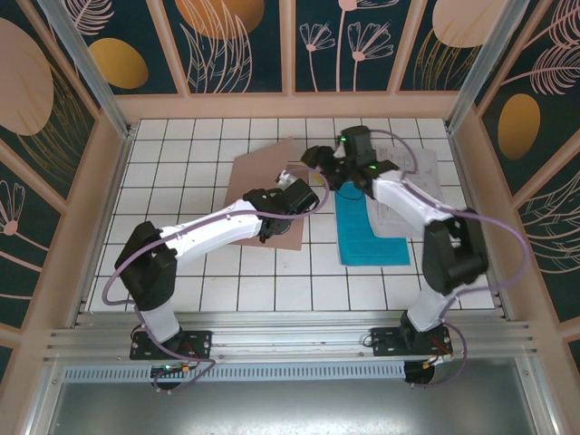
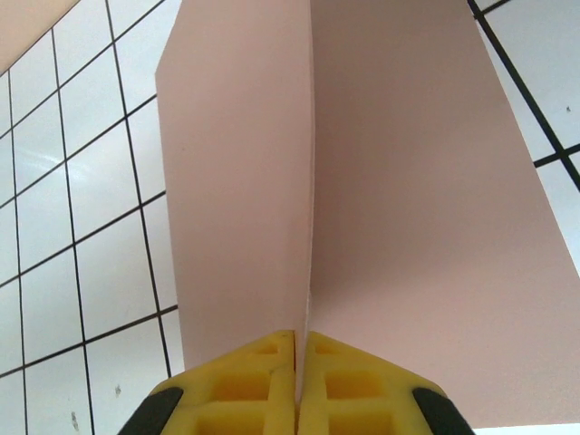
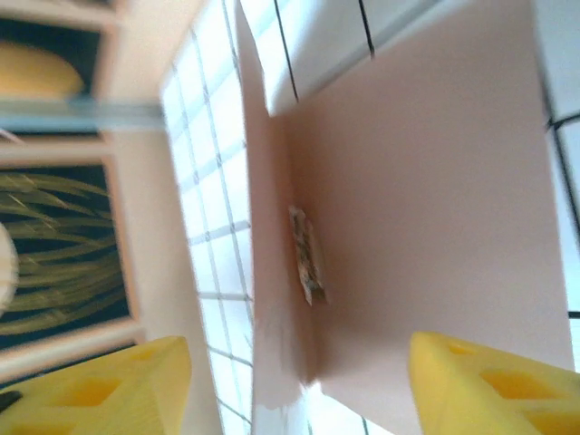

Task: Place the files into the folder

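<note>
The white tiled table (image 1: 199,272), with its black grid lines, carries everything. On its left-centre lies the folder (image 1: 258,172), a thin sheet of plain brown kraft card, flat and matte. One leaf lies on the tiles and the other is lifted along its right side. The inner faces seen from both wrists are bare card except at the fold.

The files lie on the tiles, outside the folder and just to its right. A smooth plain teal sheet (image 1: 362,237) lies nearest, and the white printed sheets (image 1: 428,172) lie beside it to the right, partly under the right arm.

The left gripper (image 2: 296,340) is clenched on the folder (image 2: 408,227). Its yellow ribbed fingers (image 2: 245,381) are pressed together with the edge of the raised leaf between them, and the card stands upright from them.

The right gripper (image 3: 299,372) is released, with its yellow fingers (image 3: 489,381) spread wide. It points into the folder (image 3: 426,208) from the right side, where the two leaves meet at an angle. This view is blurred, so I cannot tell whether either finger touches the card.

A small metal clip (image 3: 308,256) sits on the inner fold.
</note>
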{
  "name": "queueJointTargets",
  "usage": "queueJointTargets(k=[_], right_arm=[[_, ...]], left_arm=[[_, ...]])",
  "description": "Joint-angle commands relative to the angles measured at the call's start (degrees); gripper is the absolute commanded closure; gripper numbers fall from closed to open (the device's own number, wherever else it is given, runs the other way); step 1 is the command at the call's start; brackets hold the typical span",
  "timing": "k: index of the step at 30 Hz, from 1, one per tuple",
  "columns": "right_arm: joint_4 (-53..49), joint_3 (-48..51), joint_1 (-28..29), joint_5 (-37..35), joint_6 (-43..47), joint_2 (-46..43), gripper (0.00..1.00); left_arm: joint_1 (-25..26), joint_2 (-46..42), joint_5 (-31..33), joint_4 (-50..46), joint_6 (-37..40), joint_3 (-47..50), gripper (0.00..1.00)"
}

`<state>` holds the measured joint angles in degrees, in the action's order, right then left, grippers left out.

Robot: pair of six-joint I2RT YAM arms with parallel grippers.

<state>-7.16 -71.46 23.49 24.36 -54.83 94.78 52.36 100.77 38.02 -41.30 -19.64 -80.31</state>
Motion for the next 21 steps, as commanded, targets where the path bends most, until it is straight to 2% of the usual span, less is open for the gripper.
queueJointTargets(k=[1, 4, 7, 14, 21], right_arm=[[3.9, 7.6, -1.2, -5.1, -1.5, -3.1, 0.42], [3.6, 8.8, 1.1, -3.9, -1.4, 0.7, 0.55], [4.8, 6.9, 4.6, -3.0, -1.4, 6.8, 0.61], [3.4, -2.2, 7.5, -1.7, -1.6, 19.4, 0.67], [-6.9, -6.7, 9.9, -6.1, 0.7, 26.6, 0.67]], left_arm=[[-0.2, -2.1, -0.9, -1.9, -3.8, 0.7, 1.00], [-0.2, -2.3, -1.3, -2.7, -5.3, 0.8, 1.00], [-0.2, -4.3, -1.7, -3.1, -6.3, 1.0, 1.00], [-0.3, -6.2, -1.9, -3.1, -8.4, 1.9, 1.00], [-2.2, -10.0, -2.8, -2.8, -12.3, 3.8, 1.00]])
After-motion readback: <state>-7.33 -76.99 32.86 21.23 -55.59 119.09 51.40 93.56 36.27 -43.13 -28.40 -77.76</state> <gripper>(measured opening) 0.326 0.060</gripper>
